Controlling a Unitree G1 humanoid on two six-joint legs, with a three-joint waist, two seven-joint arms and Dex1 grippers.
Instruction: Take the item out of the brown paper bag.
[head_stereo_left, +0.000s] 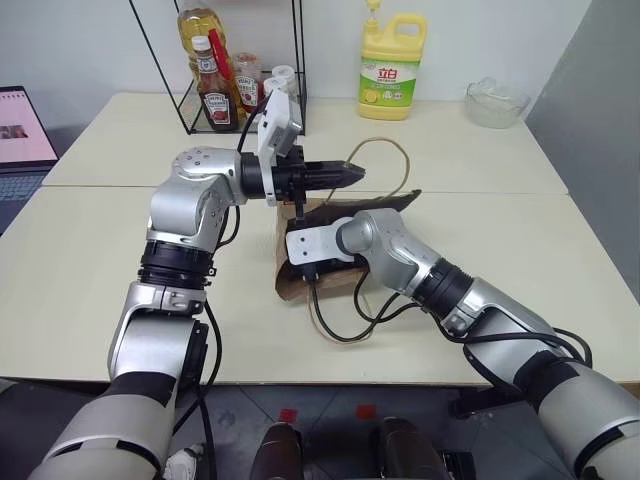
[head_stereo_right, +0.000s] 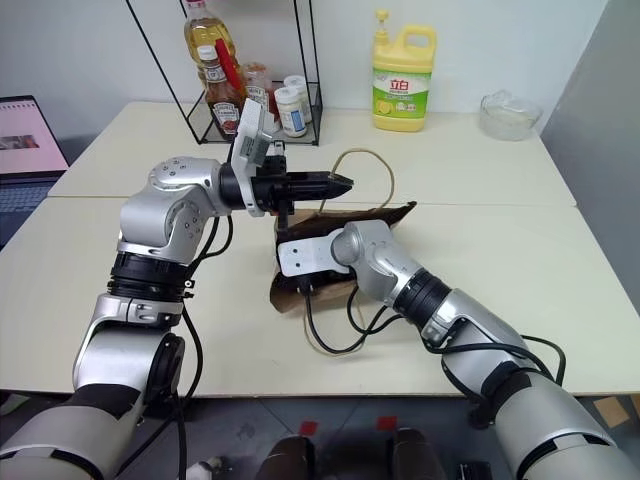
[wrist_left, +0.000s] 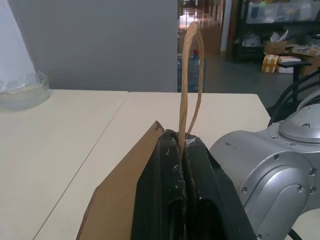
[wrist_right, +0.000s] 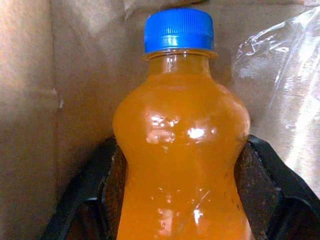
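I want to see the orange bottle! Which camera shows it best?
The right wrist view: the orange bottle with its blue cap sits large between the right gripper's fingers, inside the brown paper bag. From the head views the bag hides it.

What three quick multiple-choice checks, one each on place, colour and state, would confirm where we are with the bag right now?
1. Where is the detergent jug?
A. At the table's far edge
B. Inside the wire rack
C. Beside the laptop

2. What colour is the bottle cap?
A. Red
B. Blue
C. White

3. What is the left gripper doing?
A. Hanging open above the bag
B. Shut on the bag's cord handle
C. Holding the bottle

Answers:
1 A, the jug stands by the wall past the bag.
2 B, the right wrist view shows a blue cap on orange liquid.
3 B, the cord handle rises from between its closed fingers.
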